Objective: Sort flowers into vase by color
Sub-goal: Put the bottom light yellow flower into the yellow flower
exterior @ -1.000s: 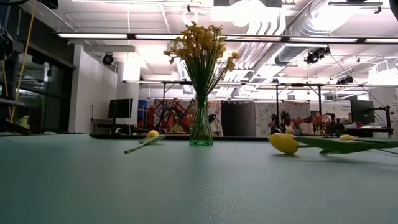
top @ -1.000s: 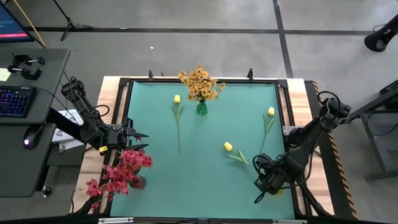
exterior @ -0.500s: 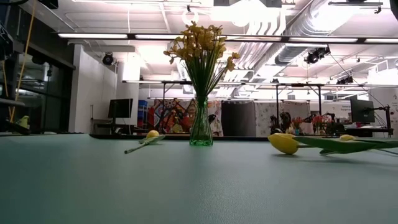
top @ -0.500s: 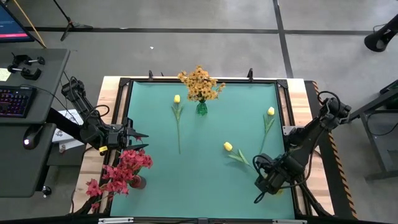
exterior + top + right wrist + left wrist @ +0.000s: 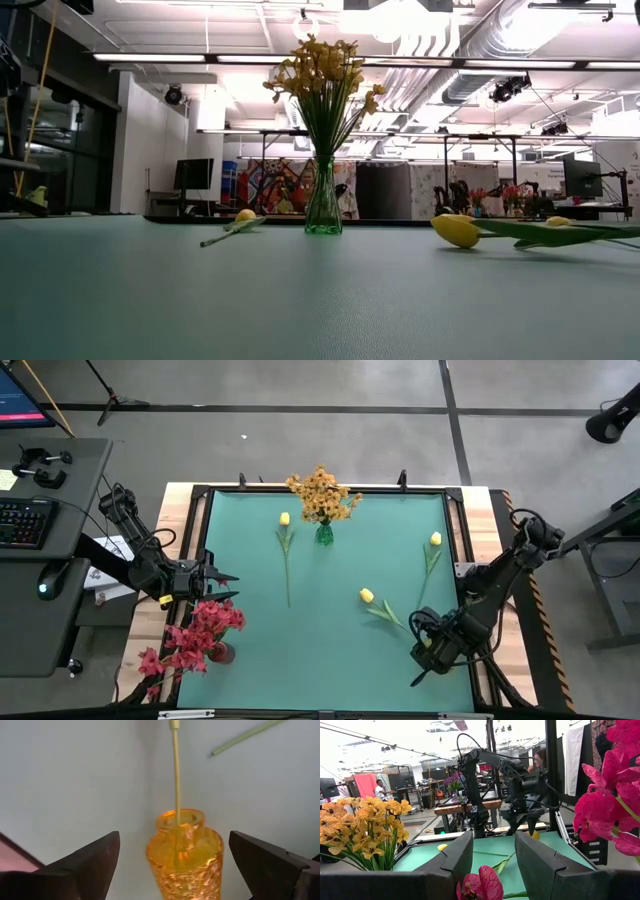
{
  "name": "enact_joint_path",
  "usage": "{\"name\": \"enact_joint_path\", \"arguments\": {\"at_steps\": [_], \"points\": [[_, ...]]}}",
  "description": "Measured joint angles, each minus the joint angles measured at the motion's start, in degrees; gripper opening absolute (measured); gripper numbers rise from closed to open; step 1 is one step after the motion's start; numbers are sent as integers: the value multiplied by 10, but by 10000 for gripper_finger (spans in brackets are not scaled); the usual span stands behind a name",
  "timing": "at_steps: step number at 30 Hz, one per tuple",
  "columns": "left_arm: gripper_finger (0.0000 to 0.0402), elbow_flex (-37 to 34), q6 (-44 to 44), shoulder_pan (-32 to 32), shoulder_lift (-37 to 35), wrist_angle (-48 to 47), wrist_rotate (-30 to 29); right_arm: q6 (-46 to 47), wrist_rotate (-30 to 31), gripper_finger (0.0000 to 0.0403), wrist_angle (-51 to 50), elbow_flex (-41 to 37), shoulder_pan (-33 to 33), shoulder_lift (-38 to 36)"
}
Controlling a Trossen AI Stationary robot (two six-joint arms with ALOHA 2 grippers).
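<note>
Three yellow tulips lie flat on the green mat: one [image 5: 286, 550] left of centre, one [image 5: 430, 560] at the right, one [image 5: 378, 606] near my right arm. Orange-yellow sprays [image 5: 322, 493] stand in a green vase [image 5: 322, 205] at the far edge. Red-pink blooms [image 5: 200, 632] stand in a vase at the near left. My left gripper [image 5: 228, 586] is open just beyond those blooms, one bloom [image 5: 481, 884] low between its fingers. My right gripper [image 5: 173, 840] is open, its fingers on either side of an orange glass vase [image 5: 184, 855], apart from it. A thin stem [image 5: 175, 775] runs from the vase's mouth.
A black frame [image 5: 200, 520] borders the mat, with wooden table edges outside it. A desk with a keyboard and mouse [image 5: 42, 588] stands left of the table. Open mat stretches across the middle and near side between the tulips.
</note>
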Motion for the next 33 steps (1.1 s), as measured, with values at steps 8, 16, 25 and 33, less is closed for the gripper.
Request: {"name": "enact_joint_path", "arguments": {"at_steps": [8,16,25,33], "points": [[136,0,0,0,0,0,0,0,-41,362,34,-42,-1,0],[136,0,0,0,0,0,0,-17,-50,361,114,-98,-5,0],[136,0,0,0,0,0,0,-20,-53,361,201,-152,-5,0],[136,0,0,0,0,0,0,-20,-56,304,223,-174,-6,0]]}}
